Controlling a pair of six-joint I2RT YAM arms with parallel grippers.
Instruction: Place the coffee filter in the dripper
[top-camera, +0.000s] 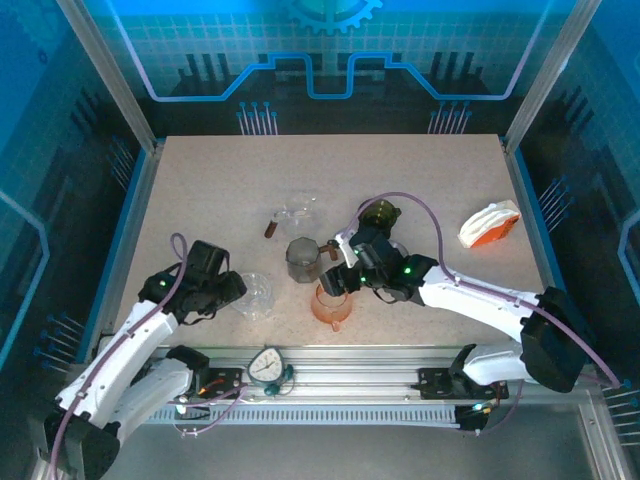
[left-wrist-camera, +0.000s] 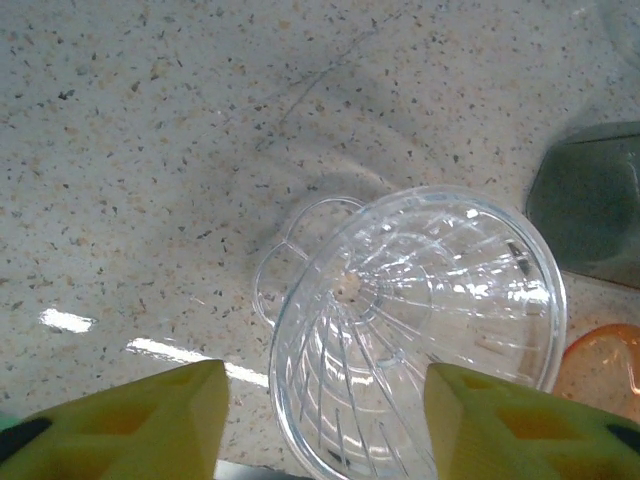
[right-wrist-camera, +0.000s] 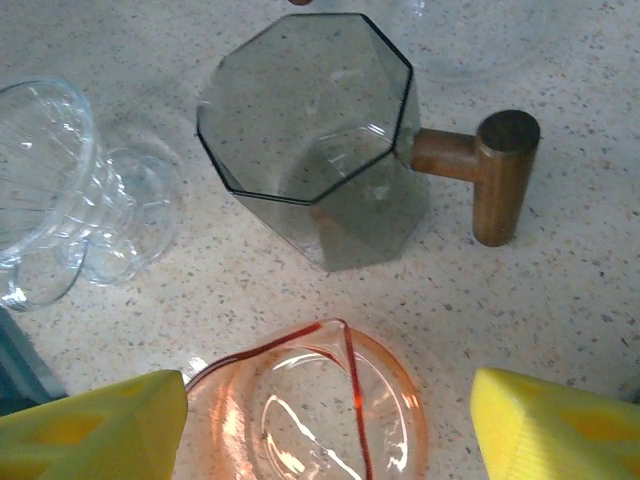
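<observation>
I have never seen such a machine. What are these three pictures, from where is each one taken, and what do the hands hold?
Two robot arms stand at the near edge of a table. The wide picture is from a camera above; the other two from cameras on the wrists. The left hand is open around a clear dripper. The right hand is open above an orange jug, beside a grey jug. A white stack, likely the filters, lies far right. Nothing is held.

The arms are white with black joints, purple cables, green lights and yellow-padded end effectors.
</observation>
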